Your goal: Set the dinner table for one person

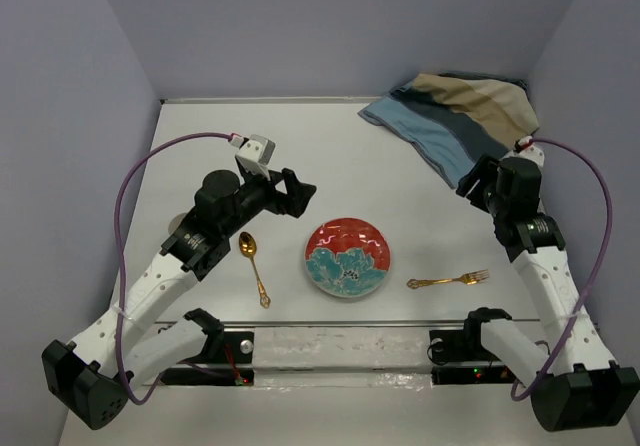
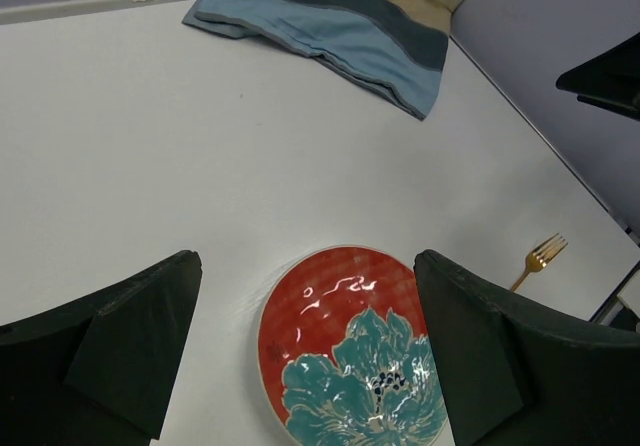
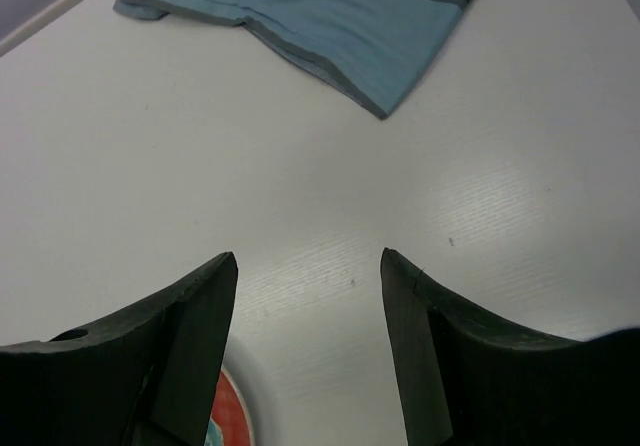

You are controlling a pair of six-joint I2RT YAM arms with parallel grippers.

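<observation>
The dinner table (image 1: 200, 146) is a plain white top. On it lie a red plate with a teal flower (image 1: 348, 258), a gold spoon (image 1: 253, 266) to its left and a gold fork (image 1: 450, 280) to its right. My left gripper (image 1: 295, 194) hangs open above the table just behind and left of the plate. In the left wrist view the plate (image 2: 340, 346) shows between the wide-apart fingers of the left gripper (image 2: 308, 256), with nothing held. My right gripper (image 1: 478, 181) is open too, hovering near the cloth's front edge. Bare table (image 3: 310, 186) fills the gap in the right gripper (image 3: 308, 254).
A blue, grey and tan striped cloth (image 1: 460, 121) lies bunched at the far right corner, and appears in both wrist views (image 2: 330, 16) (image 3: 300, 16). Purple walls close the table on three sides. Arm bases and a clear rail run along the near edge.
</observation>
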